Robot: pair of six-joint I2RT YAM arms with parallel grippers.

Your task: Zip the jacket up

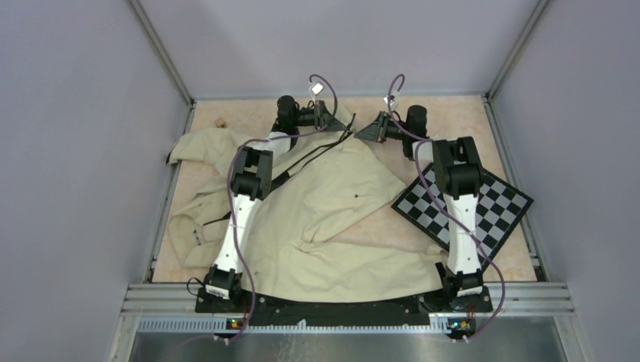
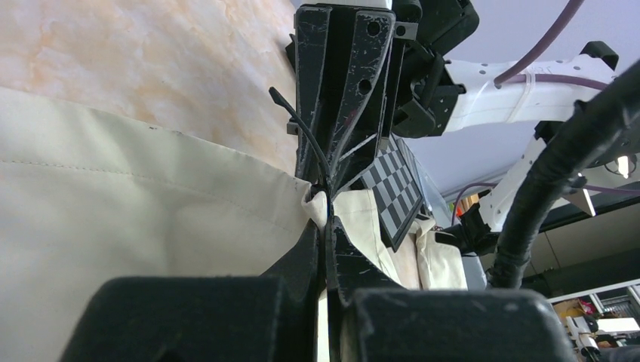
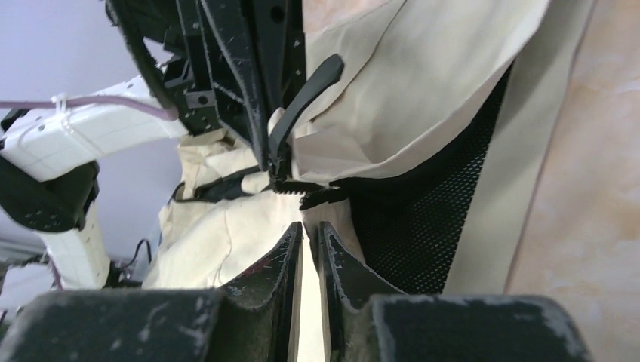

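Note:
The cream jacket (image 1: 332, 219) lies wrinkled across the table. Its black zipper strip (image 1: 309, 158) runs up to the far end, where both grippers meet. My left gripper (image 1: 330, 115) is shut on a fold of the jacket's edge (image 2: 321, 202) at the zipper; its tips (image 2: 326, 222) almost touch the right gripper's. My right gripper (image 1: 370, 130) faces it, its fingers nearly together on cream fabric at its tips (image 3: 309, 226). A black pull tab (image 3: 302, 98) and zipper teeth (image 3: 302, 188) sit between the two grippers. I cannot tell which gripper holds the slider. Black mesh lining (image 3: 423, 219) shows beside them.
A black-and-white checkerboard (image 1: 475, 207) lies at the right, partly under the right arm and touching the jacket's edge. A small tan object (image 1: 221, 121) sits at the far left. Grey walls enclose the table on three sides.

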